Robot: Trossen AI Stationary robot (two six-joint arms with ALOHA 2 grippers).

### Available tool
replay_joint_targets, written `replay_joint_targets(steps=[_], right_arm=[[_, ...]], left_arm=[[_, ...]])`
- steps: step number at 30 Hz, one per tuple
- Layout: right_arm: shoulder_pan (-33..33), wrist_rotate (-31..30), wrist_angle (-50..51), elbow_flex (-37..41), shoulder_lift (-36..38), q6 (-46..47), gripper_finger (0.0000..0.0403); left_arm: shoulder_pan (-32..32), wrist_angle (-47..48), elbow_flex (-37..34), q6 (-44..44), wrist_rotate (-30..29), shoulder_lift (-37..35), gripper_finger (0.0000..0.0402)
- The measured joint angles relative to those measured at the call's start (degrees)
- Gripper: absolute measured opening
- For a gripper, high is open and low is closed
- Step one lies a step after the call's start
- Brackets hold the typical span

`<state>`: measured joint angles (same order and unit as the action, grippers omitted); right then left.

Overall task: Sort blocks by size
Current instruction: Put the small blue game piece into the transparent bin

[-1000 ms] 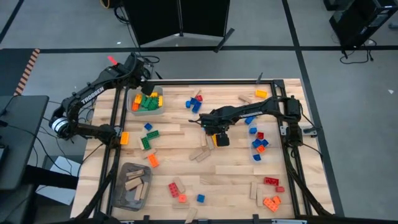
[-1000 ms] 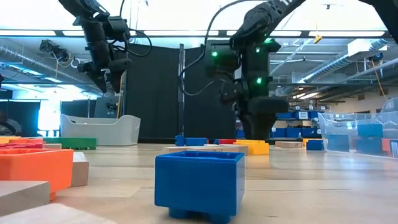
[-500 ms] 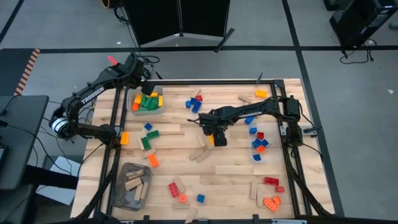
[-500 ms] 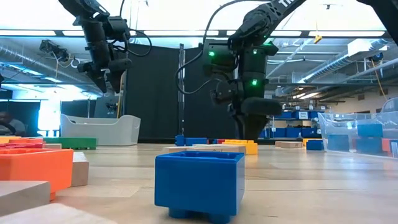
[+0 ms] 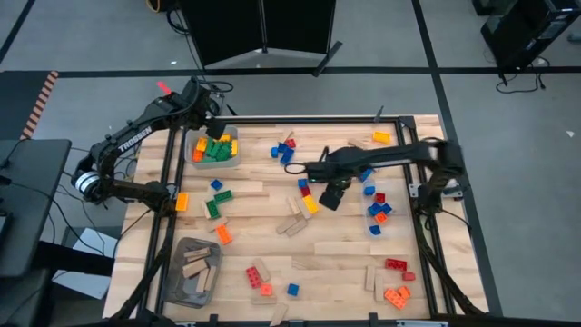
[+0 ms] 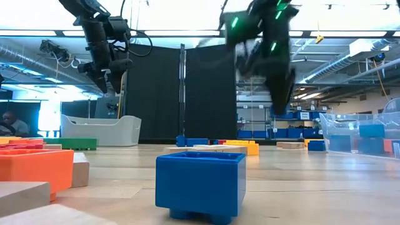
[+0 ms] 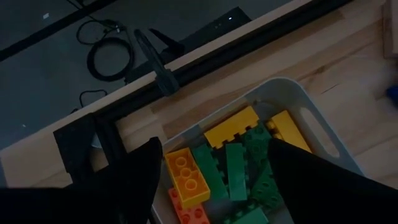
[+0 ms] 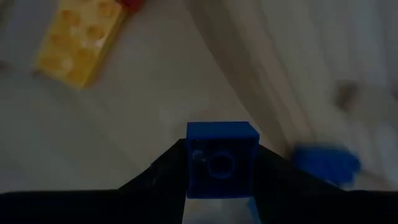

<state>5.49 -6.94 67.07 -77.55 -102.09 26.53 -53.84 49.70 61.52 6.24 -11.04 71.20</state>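
1. The right end effector (image 8: 219, 171) is clamped on a small blue brick (image 8: 222, 157), pinched between its two dark fingers and lifted clear of the wooden surface (image 5: 336, 259).
2. In the high view, the right end effector (image 5: 332, 193) hangs over the middle of the surface, just beside a yellow brick (image 5: 310, 203) lying below it; the same yellow brick (image 8: 81, 45) shows past the held blue one in the right wrist view.
3. The left end effector (image 5: 214, 127) hovers above a white bin (image 5: 192, 156) at the far left corner, its fingers spread apart with nothing between them.
4. That white bin (image 7: 323, 134) holds long yellow, green and orange bricks (image 7: 231, 163).
5. A grey bin (image 5: 186, 269) near the left front holds tan wooden pieces (image 5: 200, 270).
6. Other bricks lie scattered: a blue and red cluster (image 5: 378, 211) on the right, red and orange ones (image 5: 396, 280) at the right front corner, and a blue cube (image 6: 200, 185) nearest the low camera.
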Motion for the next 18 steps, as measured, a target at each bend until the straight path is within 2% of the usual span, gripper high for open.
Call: replay_joint_targets(steps=[5, 10, 14, 18], right_arm=[[-4.18, -8.96, 3.73, 3.09, 13.26, 15.11, 0.0148], [-8.95, -16.4, 4.47, 9.92, 26.28, 39.5, 0.0148], [-11.95, -13.92, 5.4, 16.6, 31.44, 55.7, 0.0148], [-14.13, -5.63, 5.38, 22.91, 32.03, 63.15, 0.0148]], left_arm=[[0.0, -0.27, 0.0, 1.34, 0.04, 0.0, 0.03], [0.0, -1.56, 0.0, 1.16, -0.07, 0.0, 0.03], [1.73, -1.76, 0.0, 0.22, -0.19, 0.0, 0.03], [7.77, -2.36, 0.0, -0.88, -0.11, 0.02, 0.03]])
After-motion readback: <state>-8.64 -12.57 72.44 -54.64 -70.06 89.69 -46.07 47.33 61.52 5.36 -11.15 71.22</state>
